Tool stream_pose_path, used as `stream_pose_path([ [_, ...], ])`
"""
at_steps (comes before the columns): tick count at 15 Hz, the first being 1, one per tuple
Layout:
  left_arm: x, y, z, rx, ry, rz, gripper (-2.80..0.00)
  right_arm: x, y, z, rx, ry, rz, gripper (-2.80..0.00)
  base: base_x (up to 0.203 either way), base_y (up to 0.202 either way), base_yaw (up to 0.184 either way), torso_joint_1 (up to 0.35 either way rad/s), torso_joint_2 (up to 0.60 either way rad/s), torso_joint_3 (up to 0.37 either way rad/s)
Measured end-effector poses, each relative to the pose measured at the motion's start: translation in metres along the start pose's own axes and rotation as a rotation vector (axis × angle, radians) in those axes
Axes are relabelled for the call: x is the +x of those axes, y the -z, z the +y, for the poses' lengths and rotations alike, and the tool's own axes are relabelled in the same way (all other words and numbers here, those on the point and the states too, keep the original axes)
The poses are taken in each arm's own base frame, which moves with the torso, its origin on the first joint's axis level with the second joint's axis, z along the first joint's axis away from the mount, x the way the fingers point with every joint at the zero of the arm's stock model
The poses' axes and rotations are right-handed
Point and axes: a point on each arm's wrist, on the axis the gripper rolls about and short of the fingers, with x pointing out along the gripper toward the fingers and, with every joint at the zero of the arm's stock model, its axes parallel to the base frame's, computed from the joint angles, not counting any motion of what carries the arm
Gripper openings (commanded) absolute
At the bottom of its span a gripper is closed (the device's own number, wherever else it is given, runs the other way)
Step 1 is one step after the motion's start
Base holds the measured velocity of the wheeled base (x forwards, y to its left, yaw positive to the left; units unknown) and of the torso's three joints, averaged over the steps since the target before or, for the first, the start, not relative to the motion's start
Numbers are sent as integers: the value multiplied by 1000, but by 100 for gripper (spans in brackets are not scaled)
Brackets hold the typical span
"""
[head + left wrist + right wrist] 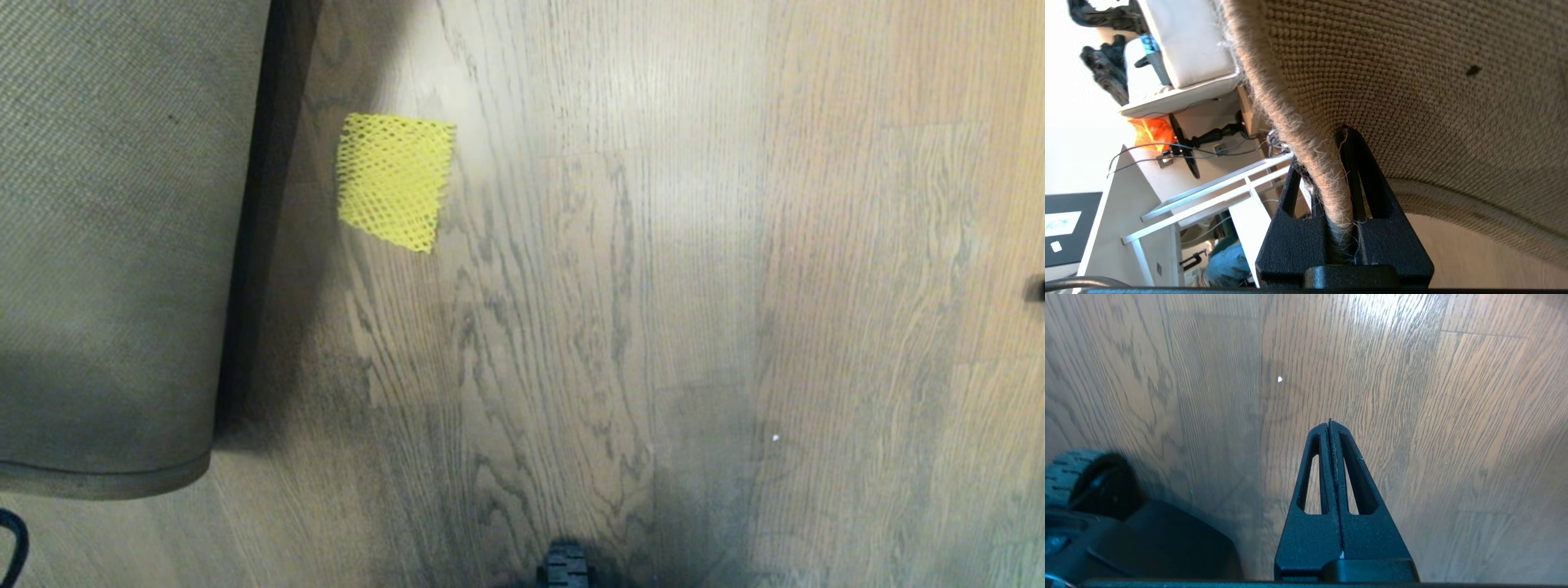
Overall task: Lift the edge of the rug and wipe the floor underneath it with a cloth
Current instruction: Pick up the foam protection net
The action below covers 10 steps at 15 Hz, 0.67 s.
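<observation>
The rug edge [1274, 94] is raised off the floor, and my left gripper [1323, 155] is shut on its fuzzy border, one finger on each side. The beige woven backing [1412, 81] faces the left wrist camera. In the head view the lifted rug [106, 245] fills the left side with its backing up and its rounded corner low at the left. The yellow mesh cloth [396, 180] lies flat on the brown plank floor [653, 286] just right of the rug. My right gripper [1329, 424] hangs shut and empty over bare floor [1433, 416]. Neither gripper shows in the head view.
Part of my black base [565, 567] shows at the bottom middle, and its wheel [1081, 477] appears in the right wrist view. A black cable [12, 543] curls at the lower left. Behind the rug stand white furniture [1188, 49] and a white rack [1208, 192].
</observation>
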Motion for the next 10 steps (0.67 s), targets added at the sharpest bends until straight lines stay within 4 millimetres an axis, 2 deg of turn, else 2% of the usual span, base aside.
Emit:
stream_pose_path([
  [2, -2, 6, -1, 4, 23, 17, -280, 2, -1, 0, -3, -5, 24, -280, 0, 0, 0, 0, 0, 0],
  [6, -2, 4, 2, -15, 20, 15, -280, 5, -5, -1, 0, -15, 50, -280, 0, 0, 0, 0, 0, 0],
  [10, -1, 1, 3, -27, 14, 13, -280, 6, -39, -2, 31, -189, -2, -280, 0, 0, 0, 0, 0, 0],
])
